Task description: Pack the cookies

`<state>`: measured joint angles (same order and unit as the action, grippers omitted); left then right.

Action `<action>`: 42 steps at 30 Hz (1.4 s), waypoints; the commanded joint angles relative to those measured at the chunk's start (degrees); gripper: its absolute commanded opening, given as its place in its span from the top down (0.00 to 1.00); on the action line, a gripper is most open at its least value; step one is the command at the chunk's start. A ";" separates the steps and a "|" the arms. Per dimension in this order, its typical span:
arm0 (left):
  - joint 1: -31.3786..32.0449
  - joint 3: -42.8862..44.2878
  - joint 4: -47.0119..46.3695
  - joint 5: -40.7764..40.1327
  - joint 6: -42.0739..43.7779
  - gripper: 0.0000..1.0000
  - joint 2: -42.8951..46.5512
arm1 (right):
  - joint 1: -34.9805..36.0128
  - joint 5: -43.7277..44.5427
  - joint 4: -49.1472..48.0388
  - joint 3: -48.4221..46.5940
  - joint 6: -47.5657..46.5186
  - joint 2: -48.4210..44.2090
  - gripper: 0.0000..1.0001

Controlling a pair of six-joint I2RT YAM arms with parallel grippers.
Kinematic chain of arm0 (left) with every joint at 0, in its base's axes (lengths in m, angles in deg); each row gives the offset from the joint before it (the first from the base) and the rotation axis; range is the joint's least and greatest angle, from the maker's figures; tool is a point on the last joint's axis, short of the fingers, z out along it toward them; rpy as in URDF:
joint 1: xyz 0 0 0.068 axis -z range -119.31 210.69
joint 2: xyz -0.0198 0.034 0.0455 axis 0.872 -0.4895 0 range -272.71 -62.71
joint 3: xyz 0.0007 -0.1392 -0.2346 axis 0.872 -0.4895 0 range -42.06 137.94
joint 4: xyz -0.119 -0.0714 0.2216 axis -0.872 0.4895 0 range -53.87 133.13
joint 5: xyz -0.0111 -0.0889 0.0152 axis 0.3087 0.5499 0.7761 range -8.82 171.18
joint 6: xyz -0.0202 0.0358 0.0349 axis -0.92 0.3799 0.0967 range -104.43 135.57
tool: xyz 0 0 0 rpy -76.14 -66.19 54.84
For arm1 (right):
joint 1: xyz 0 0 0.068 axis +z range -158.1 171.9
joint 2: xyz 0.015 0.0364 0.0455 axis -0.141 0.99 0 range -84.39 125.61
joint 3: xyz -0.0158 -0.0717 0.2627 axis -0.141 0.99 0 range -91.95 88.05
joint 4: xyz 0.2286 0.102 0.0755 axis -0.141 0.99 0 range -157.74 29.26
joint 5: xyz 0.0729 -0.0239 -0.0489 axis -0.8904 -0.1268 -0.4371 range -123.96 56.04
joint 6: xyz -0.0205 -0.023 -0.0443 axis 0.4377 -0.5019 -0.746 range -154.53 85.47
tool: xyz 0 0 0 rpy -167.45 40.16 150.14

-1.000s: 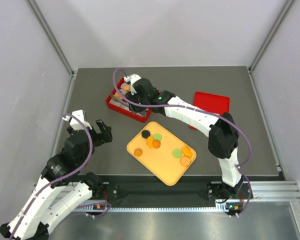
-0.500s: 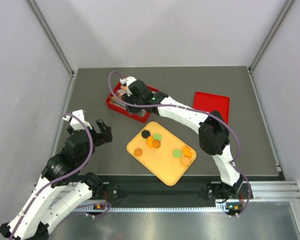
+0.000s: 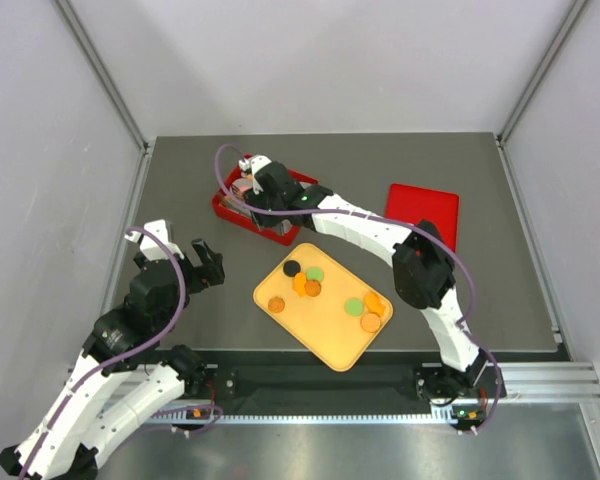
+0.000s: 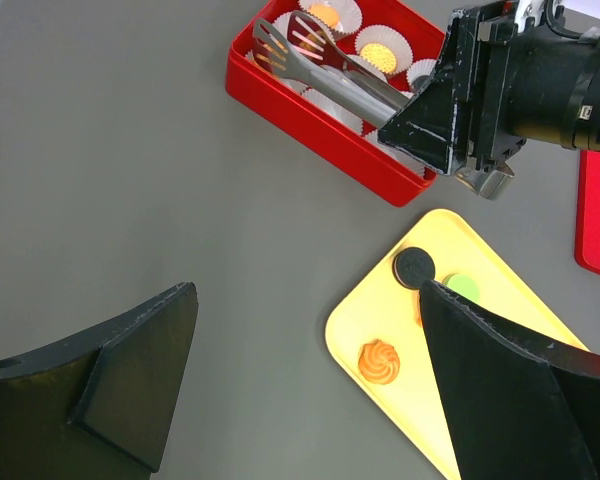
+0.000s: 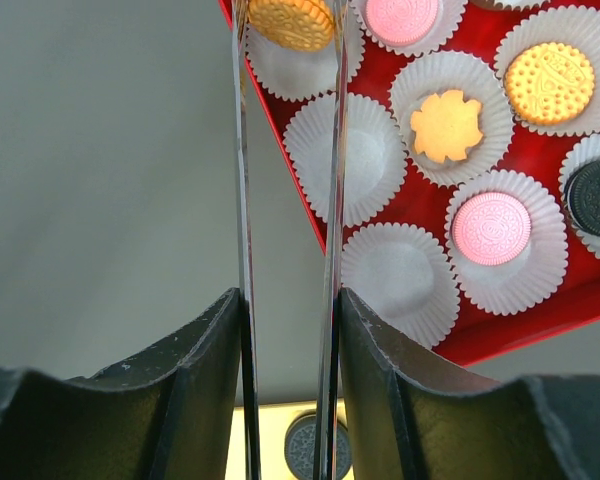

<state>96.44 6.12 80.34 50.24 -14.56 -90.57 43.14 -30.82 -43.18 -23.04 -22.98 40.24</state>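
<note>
The left gripper (image 4: 305,300) waited at 8 o'clock, its jaws wide apart and empty. In the last second the right gripper (image 5: 290,300), clamped on the tongs (image 4: 320,60), carried an orange cookie (image 5: 290,20) down and toward 9 o'clock, over a paper cup (image 5: 280,78) in the corner of the red box (image 4: 320,135). I judged the release was near. Other cookies (image 3: 312,288) lay on the yellow tray (image 3: 330,340) at 6 o'clock.

Dark grey tabletop (image 3: 190,170) w/ grey walls and alu frame round it. Red box (image 4: 330,145) sits back-left, packed w/ white paper cups (image 5: 345,160), several empty. Metal tongs (image 4: 340,75) slant over its left end. Yellow tray (image 3: 325,335) lies just in front of the box, turned at an angle. Flat red lid (image 3: 425,210) lies off to the right, well apart from the box.
</note>
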 commanded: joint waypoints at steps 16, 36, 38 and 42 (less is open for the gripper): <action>0.20 0.60 -0.44 -0.62 -0.28 0.03 0.96 | -0.27 1.69 -2.32 -3.08 -1.26 -1.41 0.52; 0.20 0.51 -0.26 -1.84 -0.98 0.03 0.96 | 4.47 10.31 4.35 36.07 4.70 -42.79 0.53; 0.20 0.25 -0.52 -1.58 -0.72 0.03 1.75 | 6.14 11.01 5.67 41.97 6.28 -48.16 0.54; 0.20 0.24 -0.52 -1.23 -0.55 0.03 2.10 | 10.18 14.00 9.54 48.76 11.20 -53.70 0.54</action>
<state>96.44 6.12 80.36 49.63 -14.95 -89.15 50.86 -20.07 -36.29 22.14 -16.77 -11.75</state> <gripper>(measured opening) 0.968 0.465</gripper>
